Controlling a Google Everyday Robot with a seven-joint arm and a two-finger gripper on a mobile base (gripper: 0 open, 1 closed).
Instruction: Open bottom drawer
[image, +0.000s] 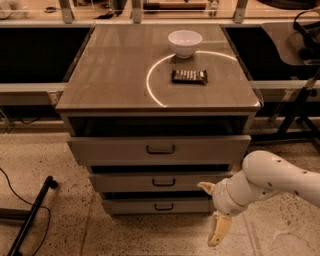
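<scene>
Gripper: fingers spread wide, low by the cabinet's front right corner, apart from the handle.
Bottom drawer: lowest of three under the tabletop's front edge.
Tabletop: white bowl near back edge, dark snack pack nearer centre.

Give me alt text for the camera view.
A white robot arm's open gripper hovers near the right end of a grey cabinet's bottom drawer, not touching its handle. A white bowl and a dark packet sit on top.
</scene>
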